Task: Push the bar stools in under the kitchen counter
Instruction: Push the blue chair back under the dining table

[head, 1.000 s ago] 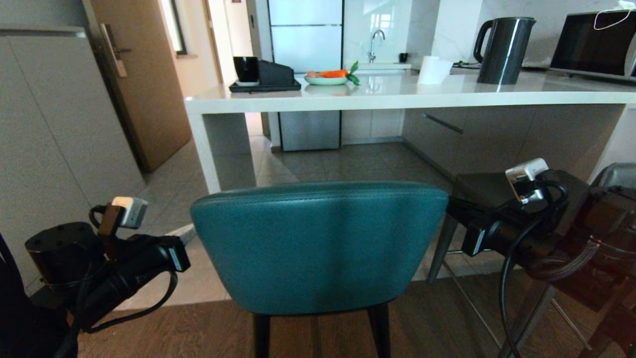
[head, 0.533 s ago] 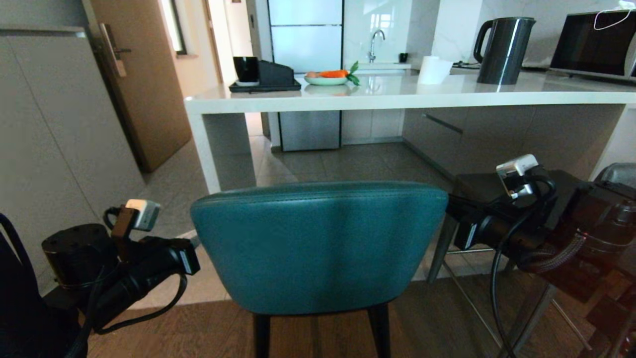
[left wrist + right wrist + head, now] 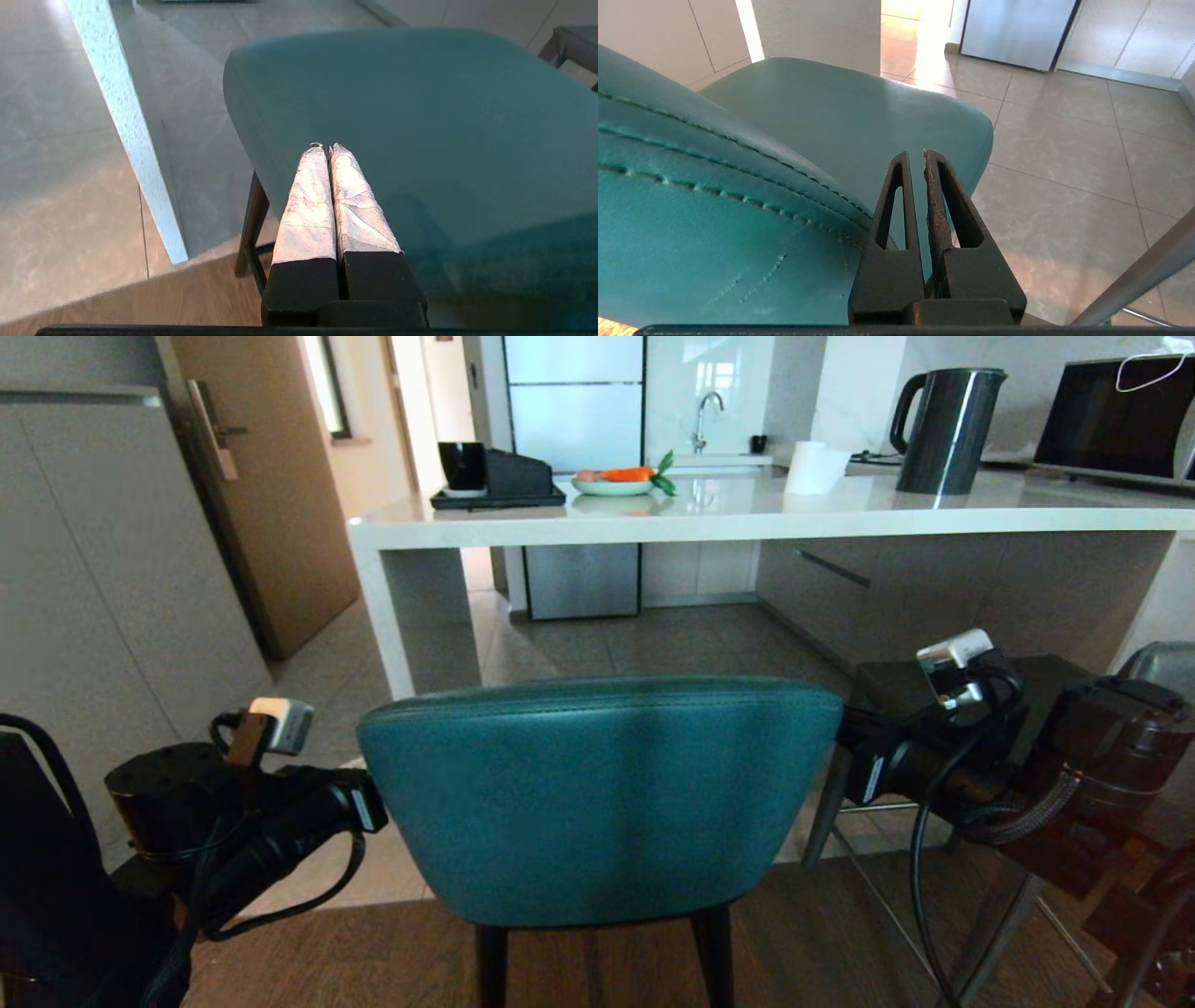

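Teal stool (image 3: pixel 597 798) centre-bottom of head view, back toward camera, short of counter (image 3: pixel 747 518) spanning upper frame. Grey stool (image 3: pixel 934 686) at right, mostly hidden behind right arm. Left gripper (image 3: pixel 325 148) fingers pressed together, empty, at stool's left edge. Right gripper (image 3: pixel 915 156) fingers nearly together, empty, at stool's right edge; contact with backrest likely, unclear. Kettle (image 3: pixel 945 429) on counter, upper right.
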Tool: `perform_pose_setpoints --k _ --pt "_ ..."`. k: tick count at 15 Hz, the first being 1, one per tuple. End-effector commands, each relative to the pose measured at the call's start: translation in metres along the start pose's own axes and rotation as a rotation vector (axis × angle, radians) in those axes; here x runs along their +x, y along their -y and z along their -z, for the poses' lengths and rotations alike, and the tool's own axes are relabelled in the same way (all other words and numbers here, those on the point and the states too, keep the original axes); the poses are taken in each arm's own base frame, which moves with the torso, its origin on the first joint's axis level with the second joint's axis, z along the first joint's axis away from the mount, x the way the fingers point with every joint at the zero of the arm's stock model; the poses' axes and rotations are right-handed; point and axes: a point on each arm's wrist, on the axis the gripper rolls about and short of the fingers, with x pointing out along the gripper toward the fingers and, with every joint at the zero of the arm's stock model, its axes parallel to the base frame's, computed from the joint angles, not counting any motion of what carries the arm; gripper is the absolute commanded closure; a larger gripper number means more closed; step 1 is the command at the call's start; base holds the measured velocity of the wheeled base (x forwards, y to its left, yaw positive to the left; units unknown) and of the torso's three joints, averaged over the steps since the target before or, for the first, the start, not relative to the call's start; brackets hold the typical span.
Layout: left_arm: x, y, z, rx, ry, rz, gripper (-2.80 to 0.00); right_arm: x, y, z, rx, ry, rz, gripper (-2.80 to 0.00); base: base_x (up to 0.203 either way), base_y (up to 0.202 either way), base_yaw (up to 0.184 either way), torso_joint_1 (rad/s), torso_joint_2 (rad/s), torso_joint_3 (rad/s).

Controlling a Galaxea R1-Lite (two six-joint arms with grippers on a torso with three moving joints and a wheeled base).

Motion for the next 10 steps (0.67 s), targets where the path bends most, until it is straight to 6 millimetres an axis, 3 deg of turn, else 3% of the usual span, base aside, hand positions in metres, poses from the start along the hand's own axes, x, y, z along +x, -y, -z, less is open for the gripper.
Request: perform_pose_setpoints --k 1,10 --pt "0.0033 0.0006 -0.0012 0.001 0.013 0.007 0.00 0.0046 -0.0001 0.0002 -0.002 0.006 -0.003 0.00 0.000 0.000 0.000 0.000 0.00 0.000" --pt "-0.0056 0.0046 0.0011 -0.001 -0.007 0.014 0.00 0.0094 -0.0014 -0.0003 -0.002 0.014 -0.008 0.00 0.000 0.000 0.000 0.000 0.00 0.000"
